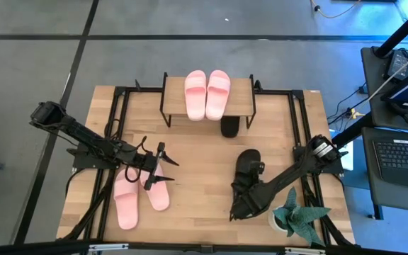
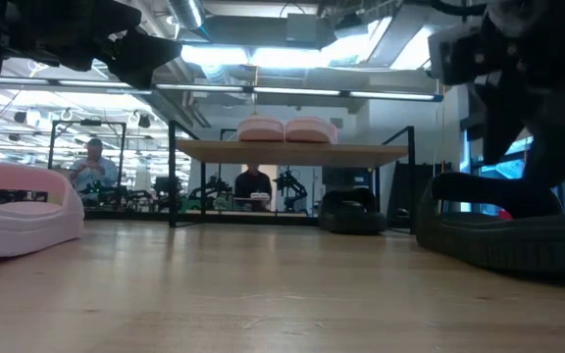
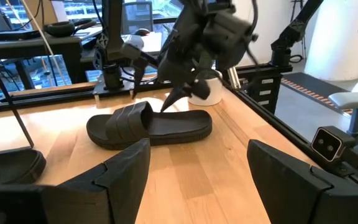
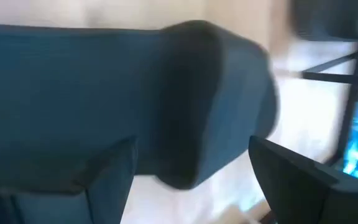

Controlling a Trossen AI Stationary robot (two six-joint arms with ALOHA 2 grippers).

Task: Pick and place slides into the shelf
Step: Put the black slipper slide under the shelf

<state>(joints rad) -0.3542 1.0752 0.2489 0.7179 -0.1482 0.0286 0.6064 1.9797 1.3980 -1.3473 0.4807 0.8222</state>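
While the right gripper [image 1: 241, 207] hangs spread over the strap of the black rubber slide sandal [image 1: 247, 172] at lower right, it should straddle the strap squarely before pinching; the left gripper [image 1: 160, 168], also spread, waits at lower left.

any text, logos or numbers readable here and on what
None can be read.
Pink slide nearest the low camera: a dark mark on its strap, too blurred to read.
Black slide on the table: no lettering visible.
Shelf and the pink pair on top: no print visible.
Laptop beside the table: keys too small to read.
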